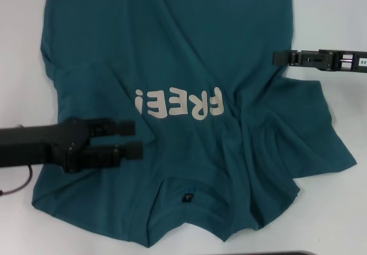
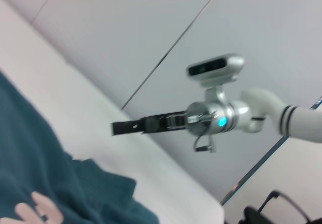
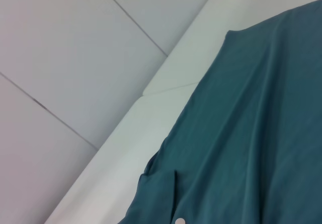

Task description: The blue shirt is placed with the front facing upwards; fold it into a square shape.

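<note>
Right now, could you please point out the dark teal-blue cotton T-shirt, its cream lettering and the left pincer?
Dark teal-blue cotton T-shirt [image 1: 172,43]: head view, on plain fabric of the body.
Cream lettering [image 1: 179,102]: head view, on the middle letters.
Left pincer [image 1: 133,138]: head view, midway between its open fingertips, over the shirt.

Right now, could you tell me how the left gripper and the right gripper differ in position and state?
The left gripper hangs over the blue shirt near its lettering, fingers apart; the right gripper sits at the shirt's right edge, and its finger state cannot be told. The left reaches in higher, the right lower down. Both are dark and hold nothing.
</note>
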